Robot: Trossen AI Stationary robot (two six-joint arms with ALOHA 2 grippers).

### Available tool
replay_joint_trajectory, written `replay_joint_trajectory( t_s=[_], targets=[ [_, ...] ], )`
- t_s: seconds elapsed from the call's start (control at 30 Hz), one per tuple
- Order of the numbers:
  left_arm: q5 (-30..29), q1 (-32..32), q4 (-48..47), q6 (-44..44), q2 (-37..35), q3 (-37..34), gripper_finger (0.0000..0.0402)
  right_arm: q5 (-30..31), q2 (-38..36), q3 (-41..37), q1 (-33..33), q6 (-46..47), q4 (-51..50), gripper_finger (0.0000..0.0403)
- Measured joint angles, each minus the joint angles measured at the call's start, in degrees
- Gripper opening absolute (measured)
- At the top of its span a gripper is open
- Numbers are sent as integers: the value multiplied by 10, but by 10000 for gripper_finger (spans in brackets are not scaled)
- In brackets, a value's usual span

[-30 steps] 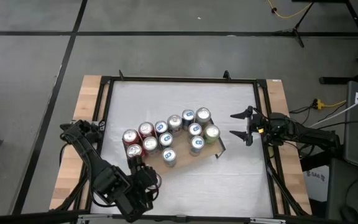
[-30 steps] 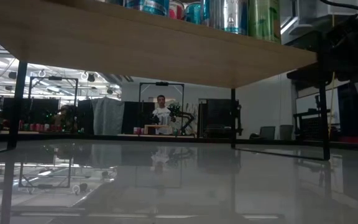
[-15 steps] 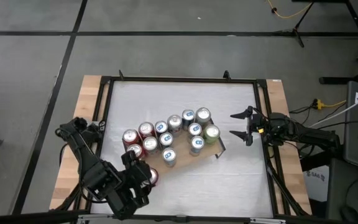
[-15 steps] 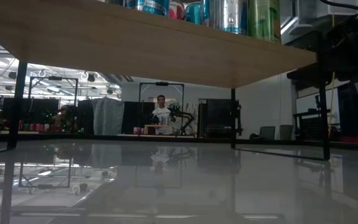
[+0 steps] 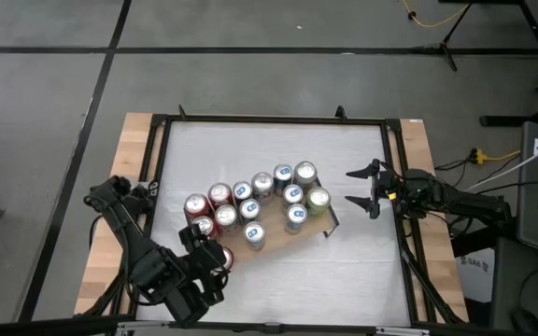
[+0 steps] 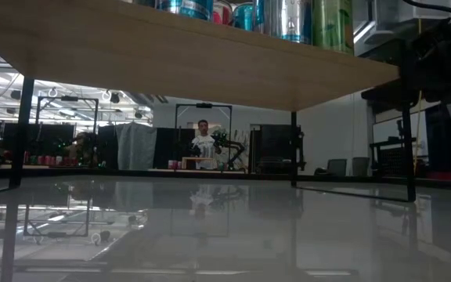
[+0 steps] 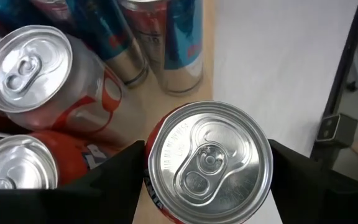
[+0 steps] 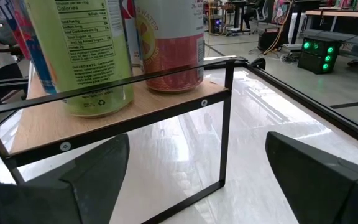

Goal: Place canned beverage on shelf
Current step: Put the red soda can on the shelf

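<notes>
Looking straight down from the high view, we see the flat light-brown wooden shelf with thin black legs [image 5: 327, 222] standing mid-table on the white tabletop with black rim [image 5: 278, 149], crowded with a dozen upright cans [image 5: 250, 201]. Our left gripper [image 5: 215, 259] sits at the shelf's near-left end, pinching a red aluminium beverage can with a silver lid [image 5: 220, 259]. Our right gripper [image 5: 355, 186] waits off the shelf's right end, fingers spread wide and holding nothing.

From the low view, we look under the shelf board [image 6: 194, 59]; can bottoms [image 6: 288, 16] show above its edge, and a person [image 6: 203, 145] stands far back in the room.

Through the left wrist view, the red can [image 7: 207, 163] is clamped between both dark fingers [image 7: 114, 177], lid up, over the wooden edge [image 7: 206, 37], just beside the red-and-white cans [image 7: 36, 74].

Through the right wrist view, a green can [image 8: 82, 53] and a pinkish can [image 8: 169, 43] stand on the shelf's corner [image 8: 135, 106]; the spread fingers [image 8: 319, 168] frame them, well apart.
</notes>
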Motion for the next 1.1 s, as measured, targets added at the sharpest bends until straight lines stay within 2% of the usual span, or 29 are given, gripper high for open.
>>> replay_joint_trajectory(
  t_s=[0.33,0.7,1.1],
  targets=[
    [-2,-1,1,-12,-2,-13,274,0,0,0,0,0,0,367],
    [0,-2,-1,-11,0,-14,316,0,0,0,0,0,0,367],
    [7,13,-2,-6,-3,-15,310,0,0,0,0,0,0,367]
  ],
)
